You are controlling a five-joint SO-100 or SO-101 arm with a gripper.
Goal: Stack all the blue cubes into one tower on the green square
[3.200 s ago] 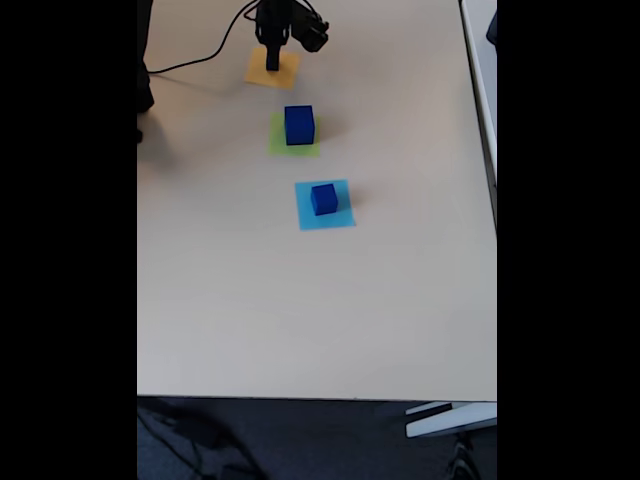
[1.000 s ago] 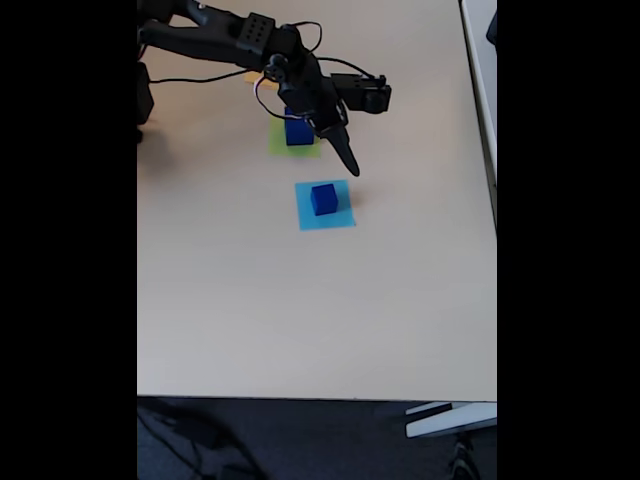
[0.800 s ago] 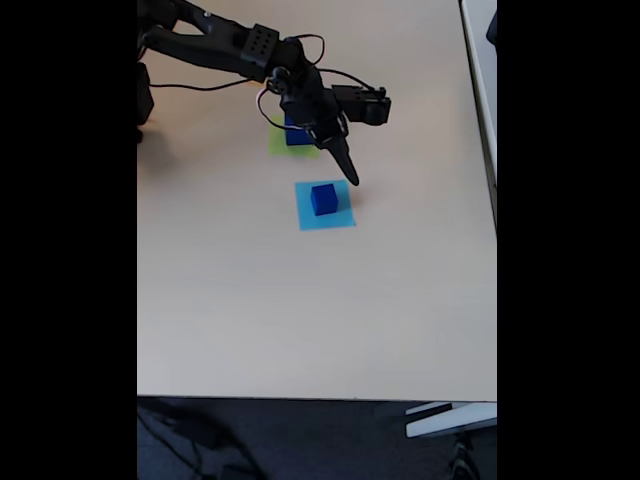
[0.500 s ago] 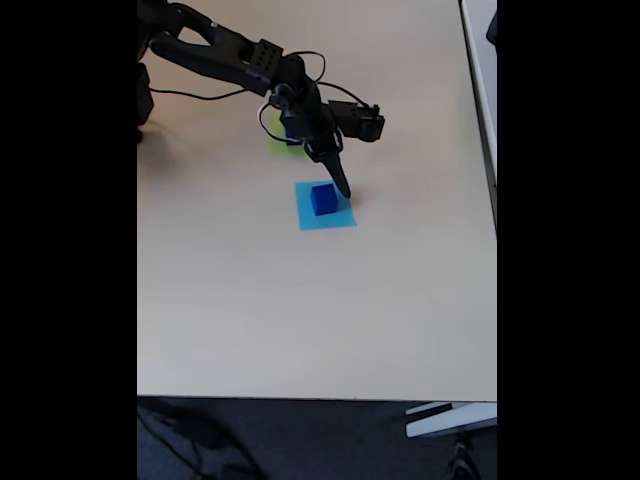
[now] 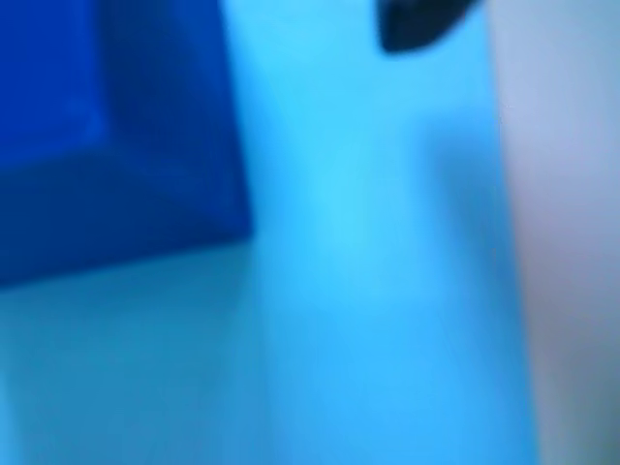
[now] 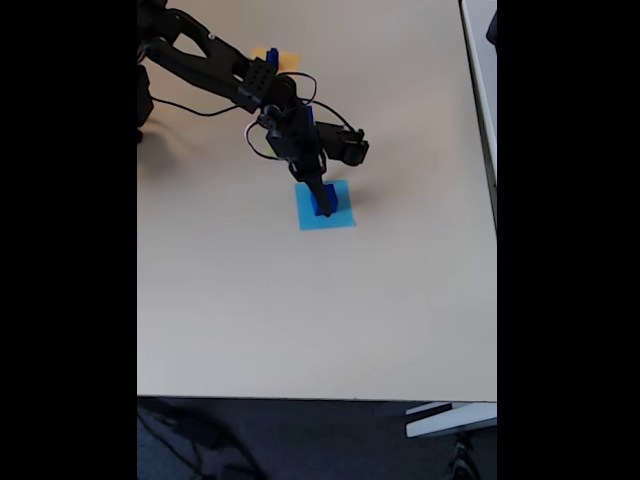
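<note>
1. One pale table (image 6: 300, 320) carries everything in the fixed view, with a flat light-blue square (image 6: 337, 216) near its middle and an orange-yellow square (image 6: 286, 58) peeking out at the far end behind the arm.
2. Black cable (image 6: 185, 107) loops across the tabletop beside the arm (image 6: 215, 68), which reaches in from the top-left corner and covers the ground between the two coloured patches; the green square cannot be made out under it.
3. Down at the light-blue square, the gripper (image 6: 319, 196) stands right over the small blue cube (image 6: 325, 203), and just a sliver of the cube's blue shows past the dark finger.
4. Up close in the wrist view, the small blue cube (image 5: 107, 136) takes up the upper left, blurred, sitting on the light-blue square (image 5: 368, 291), with the table (image 5: 572, 242) showing pale along the right edge.
5. A dark fingertip (image 5: 417, 24) pokes in at the top of the wrist view, apart from the cube, to its right, over bare light-blue paper.
6. Whether the jaws are apart or closed, I cannot tell; the fingers merge into one dark shape in the fixed view.
</note>
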